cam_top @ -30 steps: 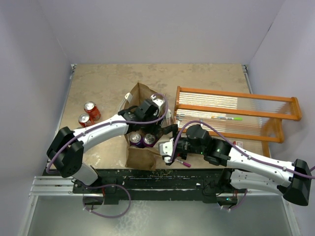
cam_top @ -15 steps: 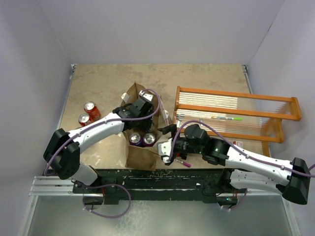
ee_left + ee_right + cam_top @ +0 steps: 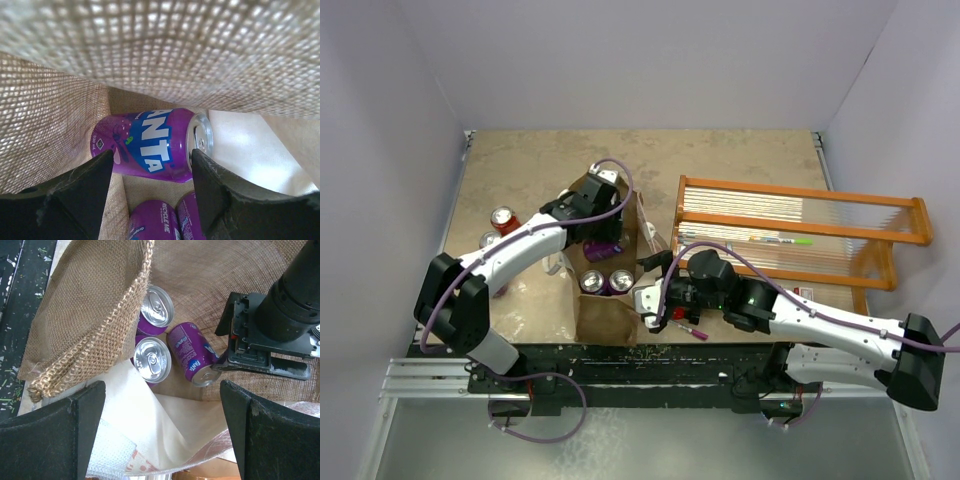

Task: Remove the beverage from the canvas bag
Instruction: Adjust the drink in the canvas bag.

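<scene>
The canvas bag (image 3: 606,316) stands open at the table's near middle. Inside it, a purple Fanta can (image 3: 150,142) lies on its side against the burlap wall, above two upright purple cans (image 3: 592,282) (image 3: 621,281). My left gripper (image 3: 597,232) reaches down into the bag, open. Its fingertips straddle the lower edge of the lying can (image 3: 603,248); I cannot tell if they touch it. My right gripper (image 3: 648,288) is wide open at the bag's right rim. The white lining (image 3: 150,405) sags between its fingers, and the lying can (image 3: 187,352) shows beyond.
Two red cans (image 3: 503,217) (image 3: 490,240) stand on the table left of the bag. An orange wooden rack (image 3: 800,230) holding pens fills the right side. A small pink marker (image 3: 696,331) lies near the front edge under the right arm.
My left gripper has swung from the bag's right side to its back left and narrowed a little. The lying purple can now shows beneath it. The right gripper edged left toward the bag.
</scene>
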`<state>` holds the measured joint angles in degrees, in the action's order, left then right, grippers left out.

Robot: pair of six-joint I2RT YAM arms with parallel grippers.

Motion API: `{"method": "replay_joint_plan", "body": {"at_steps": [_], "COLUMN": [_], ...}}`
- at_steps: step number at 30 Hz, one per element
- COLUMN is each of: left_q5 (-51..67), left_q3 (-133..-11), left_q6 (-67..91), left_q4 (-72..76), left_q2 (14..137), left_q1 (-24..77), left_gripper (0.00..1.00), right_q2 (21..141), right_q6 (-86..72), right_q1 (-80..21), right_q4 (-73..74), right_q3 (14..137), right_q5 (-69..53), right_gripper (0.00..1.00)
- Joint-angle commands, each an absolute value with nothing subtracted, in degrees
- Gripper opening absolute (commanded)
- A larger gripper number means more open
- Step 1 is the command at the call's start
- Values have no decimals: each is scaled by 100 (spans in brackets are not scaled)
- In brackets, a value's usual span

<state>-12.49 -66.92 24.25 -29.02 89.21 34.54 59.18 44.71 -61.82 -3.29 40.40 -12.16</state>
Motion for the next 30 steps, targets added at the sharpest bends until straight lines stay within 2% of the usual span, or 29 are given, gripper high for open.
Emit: {"method": "replay_joint_plan", "body": {"at_steps": [1,11,18,23,28,30], "left_q5": [-1894,-2776,-3280,-3151,-3052,-2650], "left_q3": [-6935,-6930,-6754,-6586,-6537,-6416], "left_q6": [2327,2745,3183,3203,3096,2767], "left_q4": [-3152,-3984,-4503,-4285,-4215,-3884], "left_q2": [8948,8662,8551,8243,8088,8056], "left_q1": [3221,3164,3147,3146,3146,3144], "left_gripper": [65,54,50,46,46,48], "right_q2": [6087,6082,6056,6074,6132,6141], "right_q6": [4509,4512,4525,4571,4636,4639], "right_q1": [-6203,-6196,-6148,-6143,-6135,-6135], "right_q4": [-105,-337,-354,-360,-368,-405], "right_q3": [4114,4028,3999,4007,4053,4056], "right_q5": [-1581,-1416,-1389,-1430,-1468,-1463], "right_gripper": [98,99,99,99,99,99]}}
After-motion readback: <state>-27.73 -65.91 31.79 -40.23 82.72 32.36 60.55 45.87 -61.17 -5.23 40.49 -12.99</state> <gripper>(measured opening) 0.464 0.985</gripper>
